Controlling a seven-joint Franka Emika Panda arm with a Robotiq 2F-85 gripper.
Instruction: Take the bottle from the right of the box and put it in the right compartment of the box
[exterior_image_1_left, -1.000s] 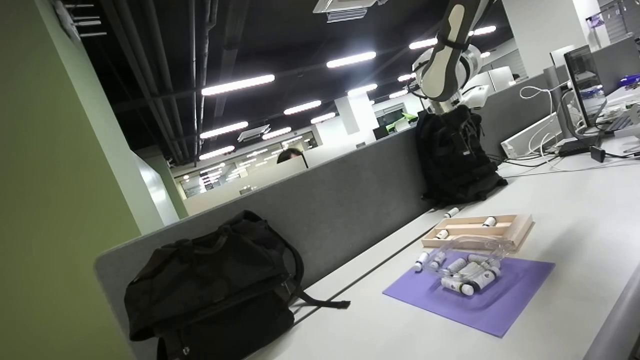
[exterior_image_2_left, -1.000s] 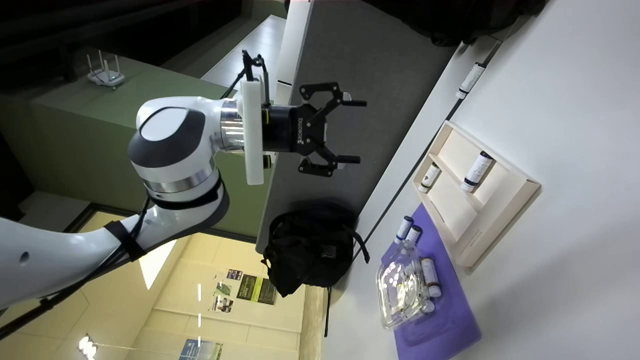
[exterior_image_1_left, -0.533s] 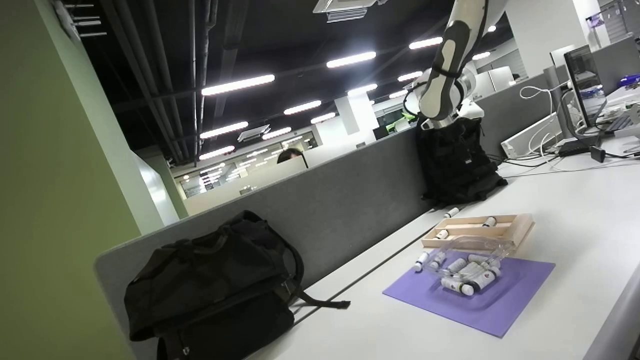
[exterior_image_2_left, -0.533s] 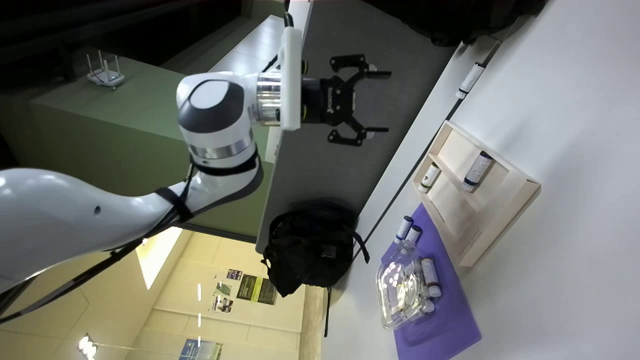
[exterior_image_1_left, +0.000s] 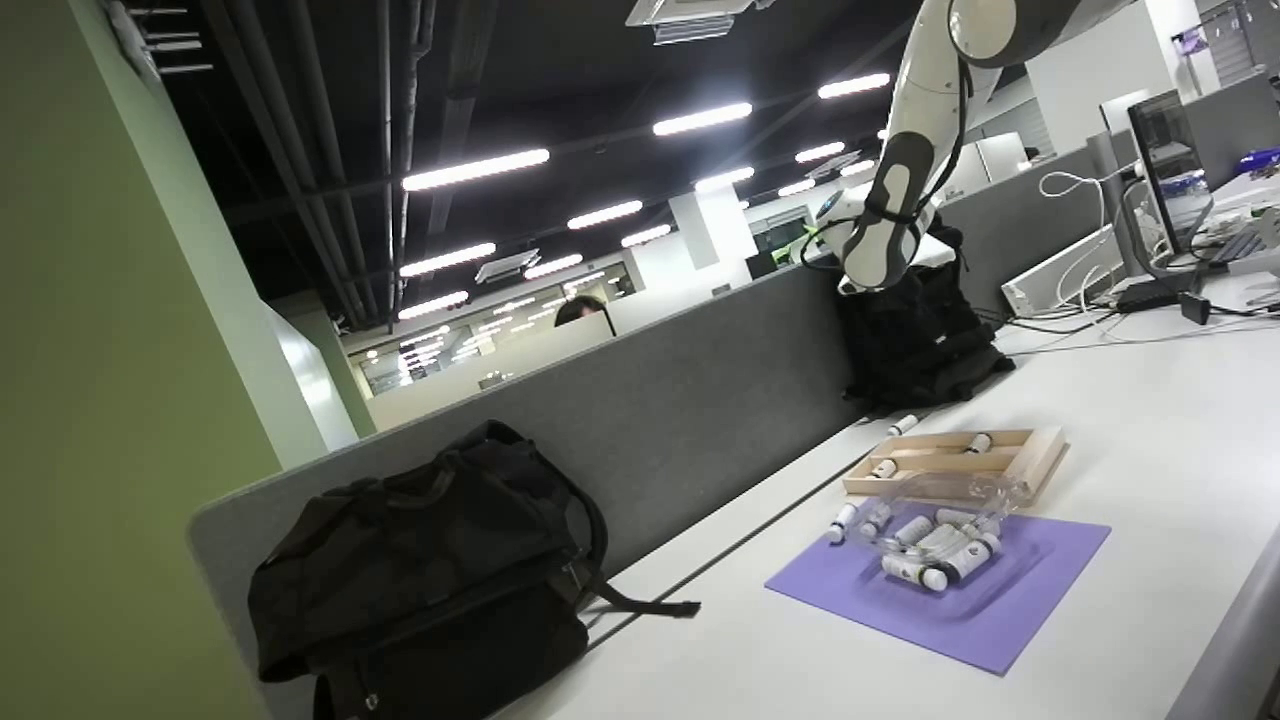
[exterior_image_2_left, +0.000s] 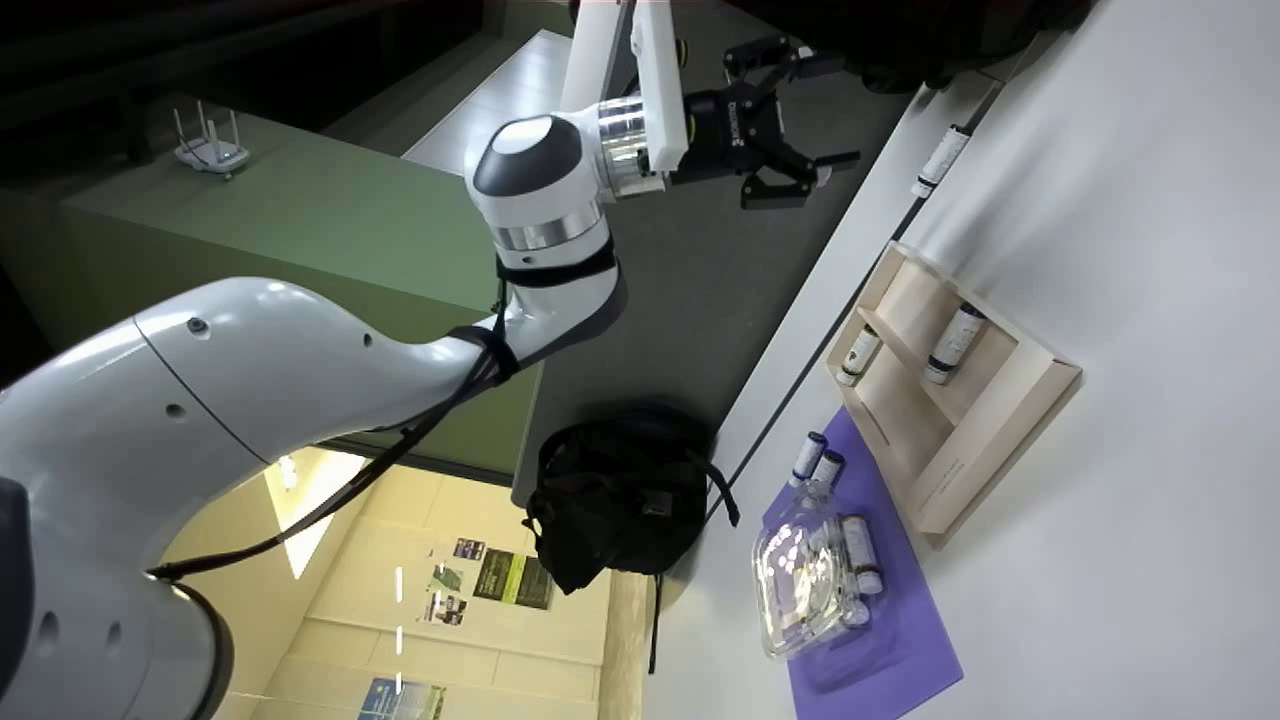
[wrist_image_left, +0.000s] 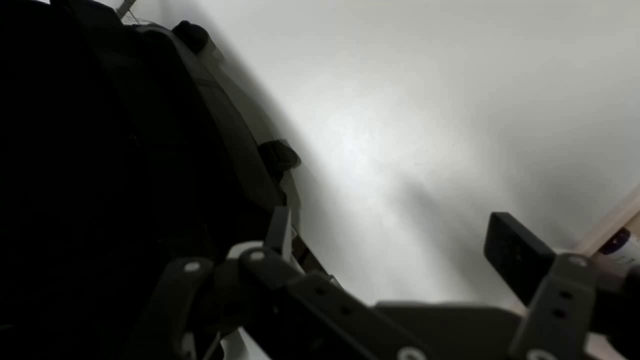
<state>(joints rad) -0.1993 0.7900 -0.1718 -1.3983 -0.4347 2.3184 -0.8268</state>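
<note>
In an exterior view, the black jointed gripper (exterior_image_2_left: 830, 113), fingers apart, hangs upper right; a white cylindrical bottle (exterior_image_2_left: 942, 160) lies farther right, a shallow light-wood box (exterior_image_2_left: 998, 440) lower.

We see the hand (exterior_image_2_left: 847, 112) well above the desk (exterior_image_2_left: 1150, 430), its jaws wide apart. A bottle (exterior_image_2_left: 942, 160) lies beside the box (exterior_image_2_left: 1002, 438), a second bottle (exterior_image_2_left: 956, 342) in its right compartment (exterior_image_2_left: 918, 300), a third bottle (exterior_image_2_left: 858, 355) in the left compartment (exterior_image_2_left: 900, 412). Left of the box, a dish (exterior_image_2_left: 800, 580) and more bottles (exterior_image_2_left: 861, 552) rest on a mat (exterior_image_2_left: 905, 640).
</note>
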